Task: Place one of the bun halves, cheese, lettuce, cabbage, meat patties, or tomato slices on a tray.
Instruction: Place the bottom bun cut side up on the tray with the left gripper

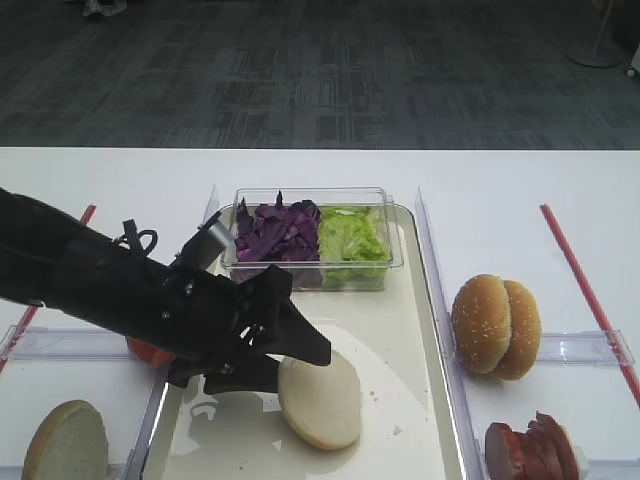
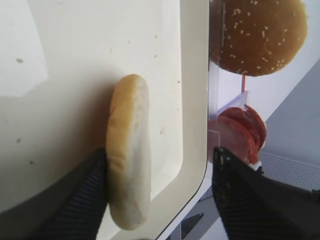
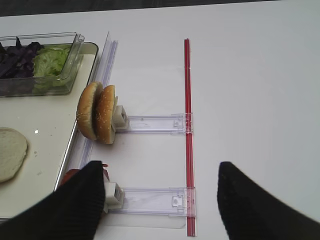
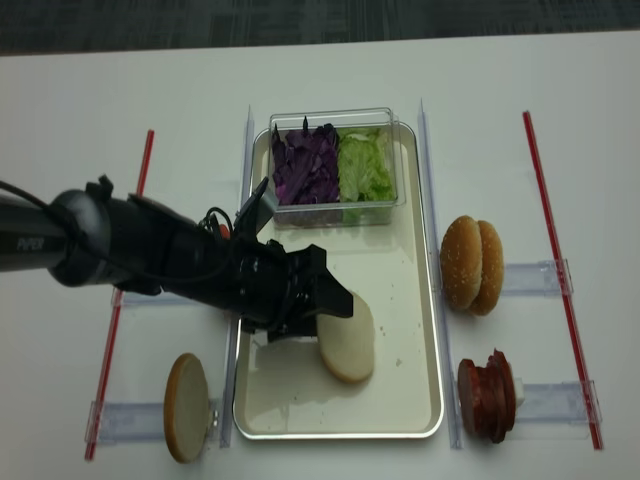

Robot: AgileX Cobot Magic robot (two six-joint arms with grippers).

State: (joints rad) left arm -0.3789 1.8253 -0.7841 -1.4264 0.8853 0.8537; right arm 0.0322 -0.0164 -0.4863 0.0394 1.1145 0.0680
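The left end effector [image 1: 290, 350] sits low over the tray [image 1: 425, 400], at the left edge of the bun half [image 1: 320, 398]. Its fingers [image 2: 240, 200] are spread, one on each side of the bun half. In the left wrist view one finger lies right against the bun's edge and the other stands apart from it, over the tray rim. The bun half is tilted, one edge raised off the tray surface, cream-white face up, in the near half of the tray.

The right end effector [image 3: 160, 205] hovers over the bare counter [image 3: 250, 75] to the right of the tray. Its fingers are spread wide with nothing between them.

A clear tub [image 1: 390, 262] rests at the far end of the tray. It holds cabbage [image 1: 275, 232] on the left and lettuce [image 1: 350, 238] on the right.

Right of the tray, two sesame-seeded buns [image 1: 495, 325] stand on edge in a clear holder. Nearer the camera on the same side, the meat patties [image 1: 530, 452] stand in a second holder.

Left of the tray, a second bun half [image 1: 65, 442] stands on edge. An orange-red tomato slice [image 1: 148, 351] shows just behind the left arm; most of it is hidden. A red strip [image 1: 585, 290] lies on the counter at the far right.
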